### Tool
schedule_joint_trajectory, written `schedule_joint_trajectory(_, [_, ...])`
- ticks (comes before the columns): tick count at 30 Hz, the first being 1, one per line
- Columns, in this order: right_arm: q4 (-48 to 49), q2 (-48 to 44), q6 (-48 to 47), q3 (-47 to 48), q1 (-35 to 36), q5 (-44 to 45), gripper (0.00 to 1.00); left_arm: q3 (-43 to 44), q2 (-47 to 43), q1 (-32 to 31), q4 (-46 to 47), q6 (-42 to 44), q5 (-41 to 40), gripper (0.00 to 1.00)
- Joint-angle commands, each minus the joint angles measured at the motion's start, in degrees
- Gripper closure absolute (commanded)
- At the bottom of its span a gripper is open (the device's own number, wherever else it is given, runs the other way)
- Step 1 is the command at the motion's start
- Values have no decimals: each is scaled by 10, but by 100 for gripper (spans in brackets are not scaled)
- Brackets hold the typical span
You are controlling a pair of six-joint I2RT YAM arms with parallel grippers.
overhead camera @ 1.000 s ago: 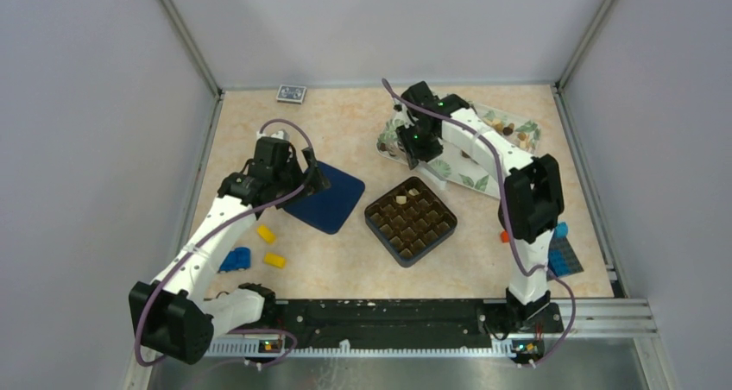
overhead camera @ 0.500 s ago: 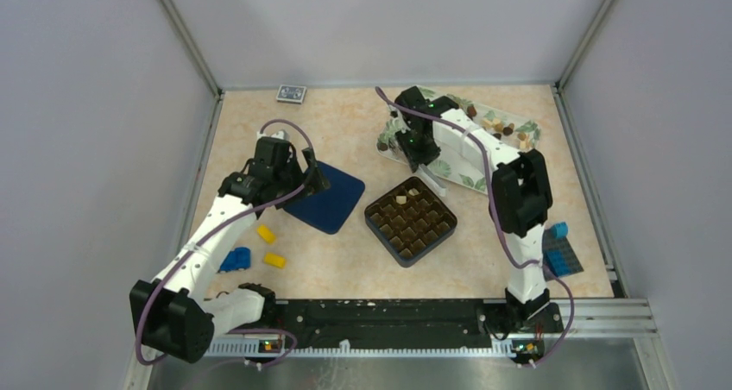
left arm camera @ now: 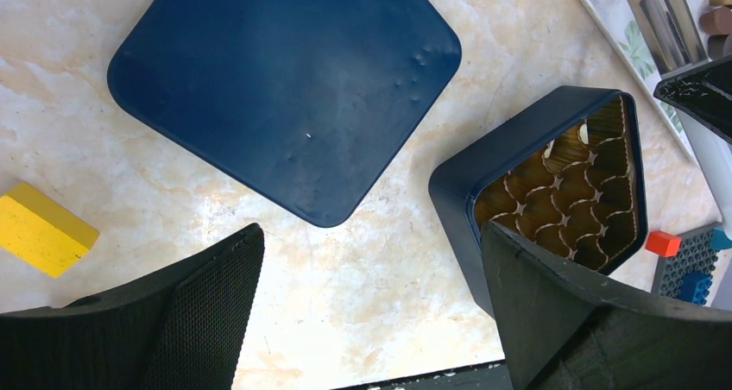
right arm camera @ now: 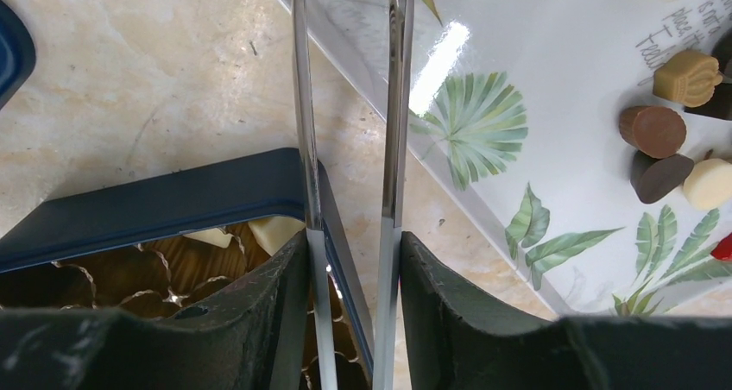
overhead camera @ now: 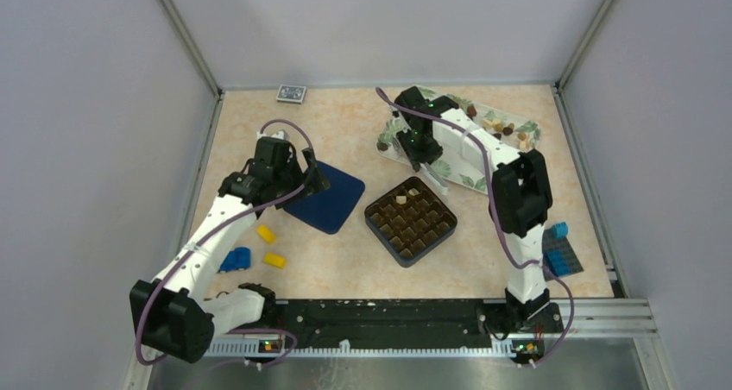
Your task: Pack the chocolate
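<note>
R gripper [right arm camera: 354, 269] clamps tongs [right arm camera: 394, 105]; L gripper [left arm camera: 367, 269] wide, empty. We'd pinch chocolate [right arm camera: 653, 131], ahead-right of R jaws, by its sides, softly: tiny, light, prob slick.

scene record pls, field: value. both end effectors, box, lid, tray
left end effector: open, empty, hovering by lid
right end effector: shut on metal tongs, tips out of wrist view
box: open, two cream chocolates inside, most visible cells empty
lid: flat on table, left of box, apart from it
tray: leaf print, loose chocolates on it
</note>
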Motion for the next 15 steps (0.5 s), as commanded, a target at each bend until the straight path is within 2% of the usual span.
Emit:
schedule_joint_trajectory(1, [-1,-35,1,-4,6,12,60,7,-6,3,7,6,-2,1])
schedule_joint_trajectory(15, [-20,-46,1,-8,20,33,60,4,-19,3,3,1,0,1])
